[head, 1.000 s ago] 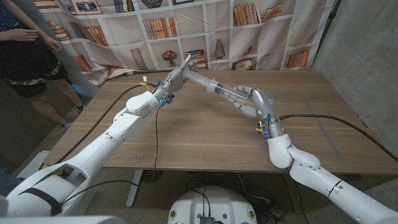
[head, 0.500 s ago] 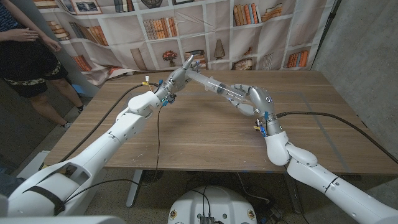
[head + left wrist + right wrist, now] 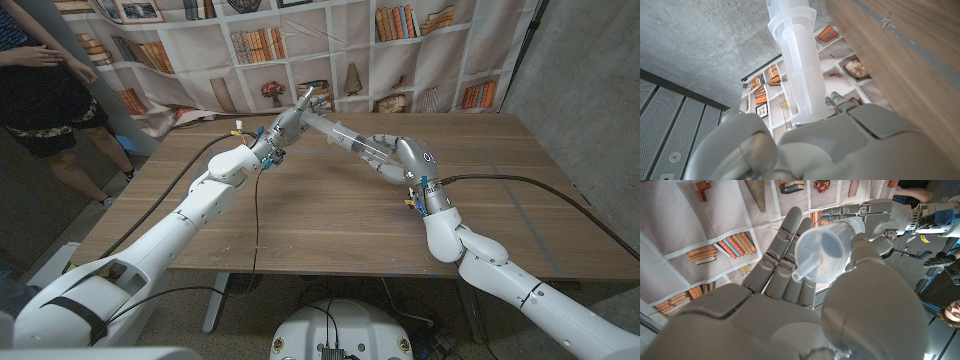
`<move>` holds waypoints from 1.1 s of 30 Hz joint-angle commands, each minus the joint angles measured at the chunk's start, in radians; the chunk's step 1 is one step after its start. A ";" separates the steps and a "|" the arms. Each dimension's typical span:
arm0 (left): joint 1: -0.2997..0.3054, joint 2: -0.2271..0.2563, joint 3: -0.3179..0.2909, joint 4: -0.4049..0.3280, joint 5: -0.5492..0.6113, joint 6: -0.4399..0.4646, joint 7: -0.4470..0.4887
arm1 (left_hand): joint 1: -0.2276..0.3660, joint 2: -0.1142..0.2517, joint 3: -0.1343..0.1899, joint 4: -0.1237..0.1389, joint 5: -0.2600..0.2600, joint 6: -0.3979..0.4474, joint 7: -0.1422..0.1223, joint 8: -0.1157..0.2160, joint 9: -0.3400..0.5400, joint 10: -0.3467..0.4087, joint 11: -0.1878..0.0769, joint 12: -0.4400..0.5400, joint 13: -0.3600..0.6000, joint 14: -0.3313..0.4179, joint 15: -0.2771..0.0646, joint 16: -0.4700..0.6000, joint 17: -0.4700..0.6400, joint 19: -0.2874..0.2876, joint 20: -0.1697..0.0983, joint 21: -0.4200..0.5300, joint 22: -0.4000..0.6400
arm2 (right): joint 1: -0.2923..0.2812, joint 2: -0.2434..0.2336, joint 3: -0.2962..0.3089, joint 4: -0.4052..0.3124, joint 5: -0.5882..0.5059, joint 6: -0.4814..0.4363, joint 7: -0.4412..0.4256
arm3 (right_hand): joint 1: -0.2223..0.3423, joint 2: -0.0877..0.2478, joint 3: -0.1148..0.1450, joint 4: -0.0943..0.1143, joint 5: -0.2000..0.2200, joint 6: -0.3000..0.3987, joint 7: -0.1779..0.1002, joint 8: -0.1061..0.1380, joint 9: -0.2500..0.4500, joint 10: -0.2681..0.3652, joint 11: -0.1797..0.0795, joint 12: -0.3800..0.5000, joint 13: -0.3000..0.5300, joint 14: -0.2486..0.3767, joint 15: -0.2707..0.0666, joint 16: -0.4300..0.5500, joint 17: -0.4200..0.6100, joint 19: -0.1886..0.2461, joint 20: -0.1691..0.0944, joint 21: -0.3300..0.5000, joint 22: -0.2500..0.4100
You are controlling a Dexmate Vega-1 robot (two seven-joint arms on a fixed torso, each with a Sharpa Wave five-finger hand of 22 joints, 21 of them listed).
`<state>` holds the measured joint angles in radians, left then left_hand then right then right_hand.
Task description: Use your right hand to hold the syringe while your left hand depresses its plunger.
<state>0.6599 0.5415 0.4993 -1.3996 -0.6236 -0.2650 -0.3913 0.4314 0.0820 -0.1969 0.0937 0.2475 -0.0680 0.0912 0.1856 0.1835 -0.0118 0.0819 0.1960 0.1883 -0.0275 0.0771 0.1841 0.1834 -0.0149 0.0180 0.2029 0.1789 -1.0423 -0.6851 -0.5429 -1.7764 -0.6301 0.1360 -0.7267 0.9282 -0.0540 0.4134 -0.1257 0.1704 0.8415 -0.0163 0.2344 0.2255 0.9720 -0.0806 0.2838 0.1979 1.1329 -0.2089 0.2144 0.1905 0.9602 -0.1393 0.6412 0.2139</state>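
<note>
The syringe [image 3: 345, 138] hung in the air above the far half of the worktop [image 3: 330, 215], spanning the gap between the two hands — its long axis ran on a slant, plunger end up and toward the left hand [image 3: 285, 126], nozzle end down and toward the right hand [image 3: 398, 160]. Both hands were on it, one at each end, so neither had any reaching left to do.

The right hand held the barrel — in the right wrist view its fingers [image 3: 785, 255] lay along one side of the clear tube and its thumb along the other, with the nozzle [image 3: 805, 270] pointing back at the camera. The left hand was open against the plunger end; in the left wrist view the pale plunger shaft [image 3: 800, 65] ran straight out from between its fingers.

The coming move likely turned on that shared line: the left hand would need to push along the syringe's own axis, down the slant toward the right hand, while the right hand kept the barrel from sliding or tipping. A push off that line could bend or jam the plunger.
</note>
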 commanded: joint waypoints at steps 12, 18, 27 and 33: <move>-0.039 -0.031 0.028 0.042 0.015 -0.011 -0.037 | 0.001 0.004 -0.009 0.002 0.003 0.003 0.005 0.009 0.003 -0.010 0.000 0.004 0.006 -0.009 -0.001 0.001 0.004 -0.012 0.002 -0.001 0.005 | 0.016 -0.004 -0.005 -0.043 0.007 -0.088 0.068 | 0.208 0.212 -0.007 -0.002 0.005 0.166 -0.160 0.003 0.004 0.090 -0.086 0.001 0.006 0.022 -0.022 0.008 0.005 0.015 -0.080 0.019 0.002; -0.037 -0.039 0.028 0.038 0.019 -0.025 -0.033 | 0.002 0.005 -0.010 0.002 0.003 0.002 0.005 0.008 0.003 -0.011 0.001 0.004 0.006 -0.010 0.000 0.001 0.004 -0.018 0.002 -0.002 0.005 | 0.029 -0.005 -0.010 -0.045 0.008 -0.089 0.079 | 0.208 0.211 -0.009 -0.003 0.005 0.167 -0.160 0.002 0.005 0.094 -0.086 0.001 0.006 0.024 -0.022 0.008 0.004 0.016 -0.079 0.022 0.001; -0.037 -0.051 0.034 0.037 0.021 -0.032 -0.031 | 0.002 0.005 -0.011 0.002 0.004 0.002 0.005 0.009 0.003 -0.011 0.001 0.004 0.006 -0.011 -0.002 0.001 0.004 -0.019 0.003 -0.002 0.005 | 0.037 -0.008 -0.012 -0.056 0.010 -0.104 0.101 | 0.209 0.211 -0.011 -0.003 0.005 0.167 -0.161 0.000 0.005 0.095 -0.086 0.001 0.008 0.026 -0.022 0.007 0.004 0.015 -0.079 0.026 0.000; -0.044 -0.065 0.042 0.048 0.017 -0.025 -0.034 | 0.002 0.006 -0.012 0.002 0.004 0.004 0.004 0.010 0.003 -0.011 -0.001 0.005 0.006 -0.012 -0.002 0.001 0.004 -0.020 0.004 -0.001 0.005 | 0.036 0.000 -0.012 -0.059 0.010 -0.121 0.097 | 0.207 0.211 -0.012 -0.003 0.005 0.166 -0.162 -0.002 0.006 0.094 -0.083 0.001 0.012 0.027 -0.022 0.005 0.004 0.014 -0.079 0.029 -0.001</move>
<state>0.6240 0.4979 0.5296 -1.3627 -0.6059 -0.2916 -0.4230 0.4315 0.0820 -0.1997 0.0966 0.2475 -0.0680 0.0912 0.1856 0.1835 -0.0170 0.0768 0.1960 0.1883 -0.0347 0.0734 0.1842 0.1833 -0.0274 0.0198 0.2029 0.1790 -1.0109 -0.6909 -0.5531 -1.8271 -0.6221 0.0408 -0.6395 0.9288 -0.0546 0.4037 -0.1297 0.1692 0.8414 -0.0164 0.2294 0.2253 0.9778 -0.0864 0.2813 0.2029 1.1424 -0.2111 0.2183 0.1909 0.9660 -0.1410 0.6622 0.2138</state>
